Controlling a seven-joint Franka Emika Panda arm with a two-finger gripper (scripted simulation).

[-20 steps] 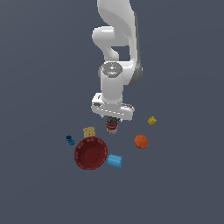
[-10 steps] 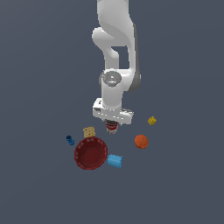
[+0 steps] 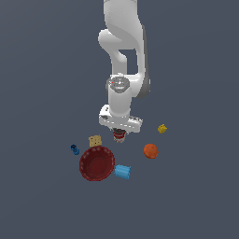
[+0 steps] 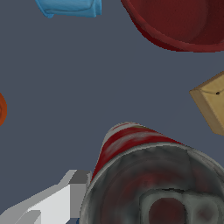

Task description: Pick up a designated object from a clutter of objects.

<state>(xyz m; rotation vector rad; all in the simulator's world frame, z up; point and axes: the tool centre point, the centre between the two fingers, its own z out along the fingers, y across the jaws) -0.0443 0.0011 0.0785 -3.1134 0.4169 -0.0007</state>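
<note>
1. Your target, the can (image 3: pixel 119 136), is right under the gripper (image 3: pixel 120 135), in the middle of the clutter. In the exterior view it sits between the tan block (image 3: pixel 95 140) and the orange ball (image 3: pixel 150 151), just above the red bowl (image 3: pixel 97 164).

2. The wrist view is filled only in its lower part by the can's grey metal top (image 4: pixel 162 183), with the red and white label running down the side (image 4: pixel 127 144). So you're lined up over it and very close.

3. Claw state: honestly can't tell. One grey finger (image 4: pixel 65 197) shows just beside the can wall, the other is out of frame, and the exterior view is too small to show whether the pads touch.

4. Handling, my guess: it's a stiff little tin, so it won't crush or flex. Probably has some weight if it's full. The smooth label and round wall are the slippery part.

5. Take it across the curved side, roughly mid-height, pads on opposite sides so it can't roll out. Don't pinch the top rim.

6. The light-blue cup (image 3: pixel 123 172), yellow cube (image 3: pixel 162 128) and small blue piece (image 3: pixel 74 149) are well apart, so a straight lift shouldn't snag anything.
</note>
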